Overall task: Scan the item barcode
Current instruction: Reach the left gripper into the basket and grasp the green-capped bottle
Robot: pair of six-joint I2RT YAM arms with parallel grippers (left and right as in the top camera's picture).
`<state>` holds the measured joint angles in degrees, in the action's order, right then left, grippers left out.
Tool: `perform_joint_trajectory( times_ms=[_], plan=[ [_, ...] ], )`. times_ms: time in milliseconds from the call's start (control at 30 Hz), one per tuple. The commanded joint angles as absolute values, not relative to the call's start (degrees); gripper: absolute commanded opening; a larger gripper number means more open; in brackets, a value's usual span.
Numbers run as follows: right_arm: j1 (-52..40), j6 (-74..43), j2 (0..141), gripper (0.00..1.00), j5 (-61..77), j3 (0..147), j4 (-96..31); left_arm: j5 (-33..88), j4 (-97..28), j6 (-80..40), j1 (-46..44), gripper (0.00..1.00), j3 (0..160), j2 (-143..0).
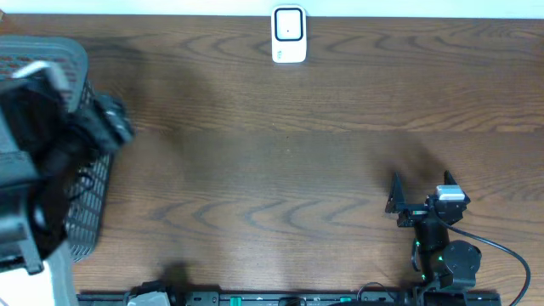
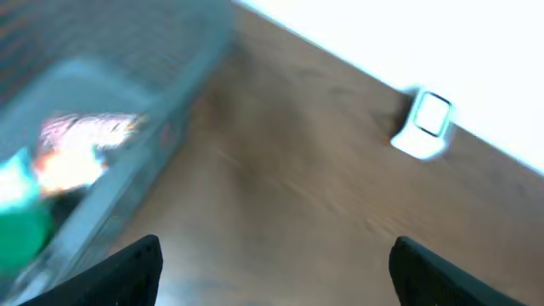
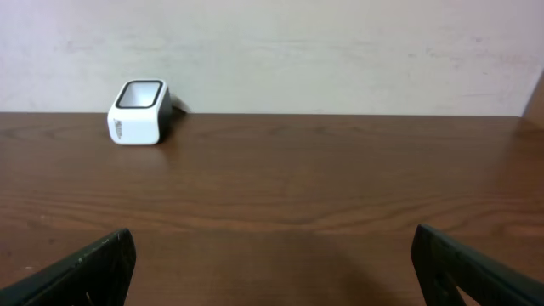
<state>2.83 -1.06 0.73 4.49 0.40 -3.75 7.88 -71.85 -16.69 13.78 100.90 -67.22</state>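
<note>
The white barcode scanner (image 1: pixel 289 36) stands at the table's far edge, and shows in the left wrist view (image 2: pixel 425 123) and right wrist view (image 3: pixel 138 112). My left gripper (image 1: pixel 115 119) hangs blurred over the right rim of a grey basket (image 1: pixel 85 195); its jaws are open and empty (image 2: pixel 276 246). Inside the basket I see blurred items: a green one (image 2: pixel 21 225) and a shiny orange-pink package (image 2: pixel 81 149). My right gripper (image 1: pixel 422 178) rests open near the front right, empty, facing the scanner (image 3: pixel 274 234).
The basket takes up the table's left end, with the left arm's dark body over it. A dark rail (image 1: pixel 289 299) runs along the front edge. A pale wall stands behind the scanner.
</note>
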Motion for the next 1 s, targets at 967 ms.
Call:
perform_joint_trajectory(
  times_ms=[967],
  plan=[
    [2.9,-1.9,0.7,0.99,4.4,0.3,-3.9,-5.6,-69.7,-34.6,48.1,0.98,80.9,-91.5]
  ],
)
